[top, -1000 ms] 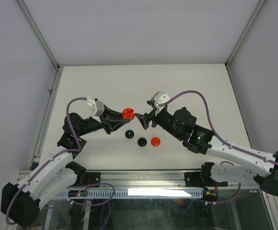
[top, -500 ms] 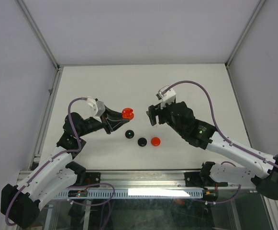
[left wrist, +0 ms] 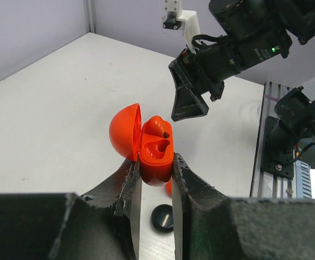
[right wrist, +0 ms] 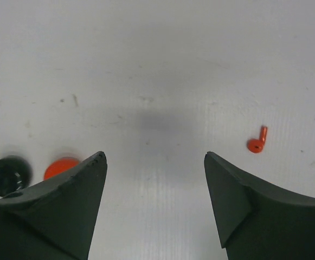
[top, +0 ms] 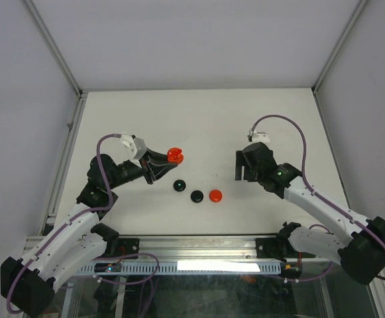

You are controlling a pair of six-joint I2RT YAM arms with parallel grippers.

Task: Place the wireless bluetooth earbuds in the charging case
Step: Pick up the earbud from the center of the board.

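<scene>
Nearest to the arm bases, three round discs lie in a row on the table (top: 179, 112): a black disc (top: 179, 186), a second black disc (top: 197, 196) and a red disc (top: 215, 195). They are close together but not touching.

A bit further, on the left side, the left gripper (left wrist: 153, 165) is pressed onto the red charging case (left wrist: 155, 154) and pinches its lower body between both fingers. The case is lifted off the table, approx. upright, w/ the lid (left wrist: 123, 131) swung open. A seated earbud (left wrist: 158, 128), red w/ a dark tip, shows in the far socket. About the nearer socket I cannot tell.

Opposite, well apart from the case, the right gripper (right wrist: 154, 157) hangs over the table w/ jaws spread wide and nothing between them. A loose earbud (right wrist: 257, 142), red, lies flat on the table just outside one finger and does not touch it. The other finger is near the red disc and a black disc.
</scene>
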